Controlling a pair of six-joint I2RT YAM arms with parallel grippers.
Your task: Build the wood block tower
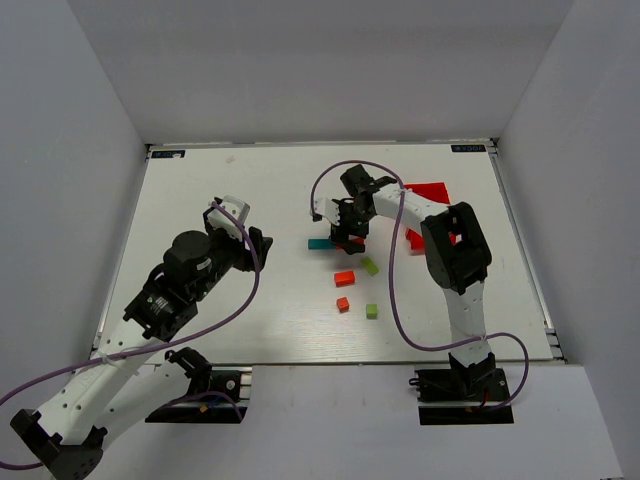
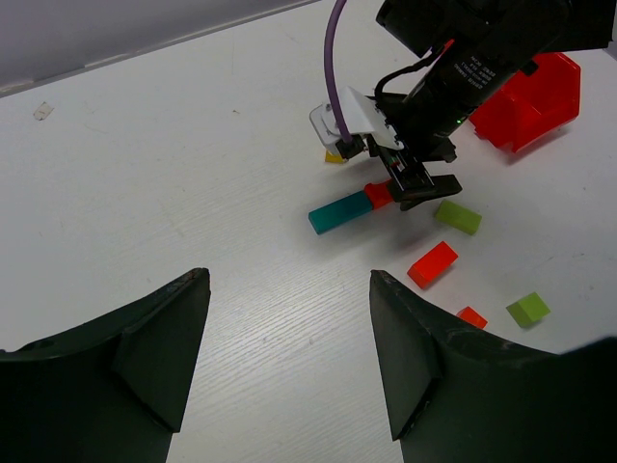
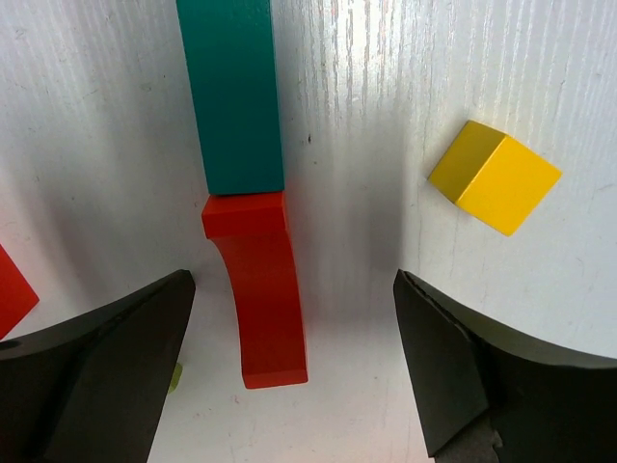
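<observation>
A red curved block [image 3: 260, 299] butted against the teal bar [image 3: 231, 96].
The right fingers [image 3: 116, 367] stand wide and empty, straddling the block at the bar's end on the counter [image 1: 250, 190]; a yellow cube [image 3: 494, 177] lies near the bar. The left fingers [image 2: 145, 347], spread and empty too, hang well away. Rising straight up should keep either finger from nudging the joint.

You're looking at a teal bar [image 3: 231, 96] lying flat, with a curved red piece [image 3: 260, 299] touching its end in line. A yellow cube [image 3: 494, 177] is sitting near them, tilted off their line, while two orange-red blocks [image 1: 344, 279] and two lime-green blocks [image 1: 370, 266] are lying scattered apart.
</observation>
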